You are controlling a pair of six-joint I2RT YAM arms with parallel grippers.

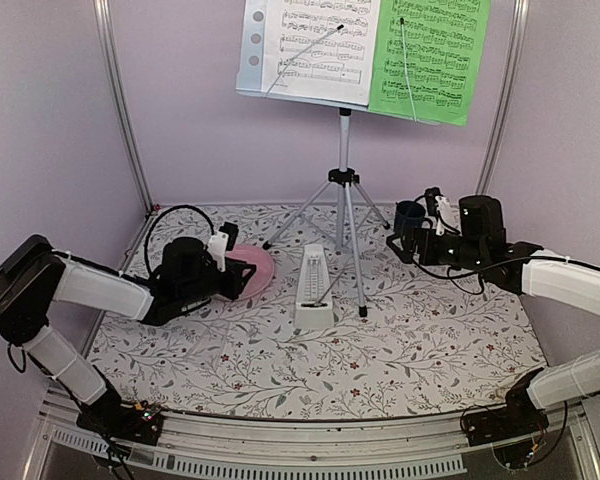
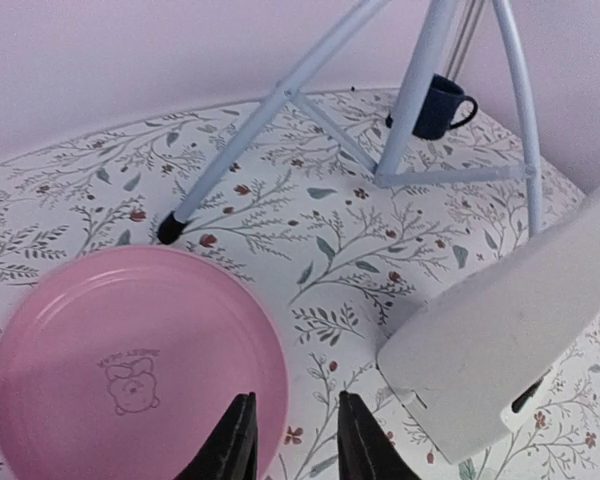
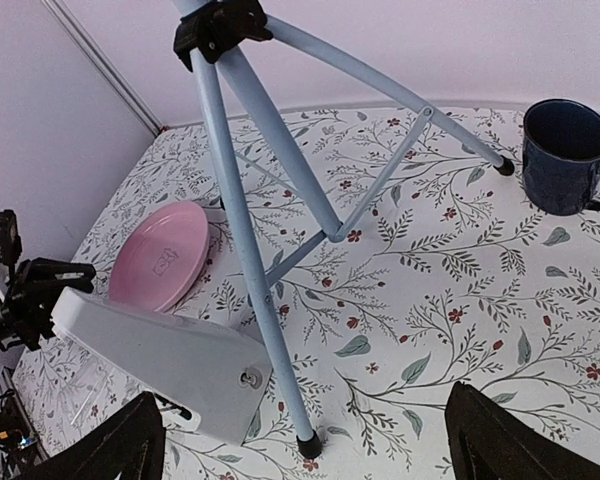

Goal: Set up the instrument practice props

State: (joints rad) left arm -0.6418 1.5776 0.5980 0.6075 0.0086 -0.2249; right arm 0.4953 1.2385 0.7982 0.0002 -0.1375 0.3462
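Note:
The music stand (image 1: pixel 252 45) stands at the back on its tripod (image 1: pixel 343 200) and holds a white sheet (image 1: pixel 315 40) and a green sheet (image 1: pixel 430 55). The white metronome (image 1: pixel 313 290) stands upright in front of the tripod. My left gripper (image 1: pixel 246 280) is open and empty. In the left wrist view its fingers (image 2: pixel 232 440) straddle the rim of the pink plate (image 2: pixel 130 370), with the metronome (image 2: pixel 500 340) to the right. My right gripper (image 1: pixel 400 245) is wide open and empty. In the right wrist view it (image 3: pixel 315 470) faces a tripod leg (image 3: pixel 250 230) and the metronome (image 3: pixel 170 365).
The pink plate (image 1: pixel 258 265) lies flat left of the metronome. A dark blue mug (image 1: pixel 410 215) stands right of the tripod, close to my right gripper, and also shows in the right wrist view (image 3: pixel 570 155). Purple walls and metal posts (image 1: pixel 120 100) close the back and sides.

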